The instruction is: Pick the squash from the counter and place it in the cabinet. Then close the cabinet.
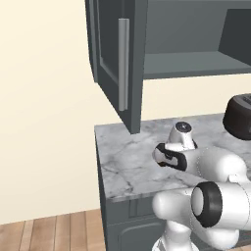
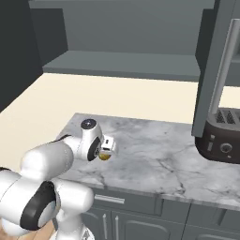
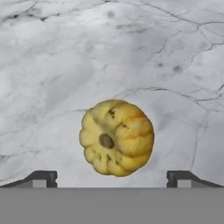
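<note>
- The claw point(image 3: 112, 178) hangs low over the counter with its two dark finger tips point(image 3: 43, 178) spread wide, one on each side, holding nothing.
- The small round yellow ribbed squash point(image 3: 117, 138), with orange streaks and a brown stem spot, lies on the light grey marble counter point(image 3: 52, 65) between the tips and a little ahead of them, touching neither.
- In the right base view the squash point(image 2: 104, 157) peeks out just under the white hand, near the counter's point(image 2: 154, 154) front left part.
- Further along the counter to the right stands a big dark brown rounded toaster point(image 2: 220, 138), well apart from the squash.
- Above, the dark grey wall cabinet point(image 1: 196, 63) stands open, its panelled door point(image 1: 115, 63) with a long silver bar handle point(image 1: 123, 63) swung outward, its shelf bare.
</note>
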Motion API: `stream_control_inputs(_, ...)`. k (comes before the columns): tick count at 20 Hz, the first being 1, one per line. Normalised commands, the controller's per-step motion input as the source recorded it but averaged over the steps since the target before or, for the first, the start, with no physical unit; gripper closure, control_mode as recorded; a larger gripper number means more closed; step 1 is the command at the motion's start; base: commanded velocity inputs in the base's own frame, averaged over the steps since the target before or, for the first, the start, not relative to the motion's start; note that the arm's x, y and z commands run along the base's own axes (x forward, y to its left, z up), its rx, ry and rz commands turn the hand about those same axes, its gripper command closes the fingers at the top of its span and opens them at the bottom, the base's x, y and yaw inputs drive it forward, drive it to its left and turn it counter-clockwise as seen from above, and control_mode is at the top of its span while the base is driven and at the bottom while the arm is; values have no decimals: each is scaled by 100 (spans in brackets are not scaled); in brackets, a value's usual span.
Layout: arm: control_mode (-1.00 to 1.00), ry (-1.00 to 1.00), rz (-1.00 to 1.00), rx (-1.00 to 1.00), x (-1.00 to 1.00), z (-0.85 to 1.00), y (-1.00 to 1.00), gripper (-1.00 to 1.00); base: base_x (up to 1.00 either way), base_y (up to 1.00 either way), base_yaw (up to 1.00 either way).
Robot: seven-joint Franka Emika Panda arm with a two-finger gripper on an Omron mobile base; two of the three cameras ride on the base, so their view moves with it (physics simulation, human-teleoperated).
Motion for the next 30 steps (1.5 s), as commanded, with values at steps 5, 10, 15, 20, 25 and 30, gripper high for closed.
stream_control_inputs(5,-100,8,0,0,34,-46,0,-100,0,0,0)
stream_control_inputs(10,-100,6,0,0,12,-21,-1,100,0,0,0)
stream_control_inputs(15,-100,1,0,0,1,-5,0,100,0,0,0)
stream_control_inputs(20,-100,-12,0,-8,-49,64,0,100,0,0,0)
stream_control_inputs(25,-100,-1,0,-23,-26,100,0,100,0,0,0)
stream_control_inputs(30,-100,3,0,-14,-24,100,0,100,0,0,0)
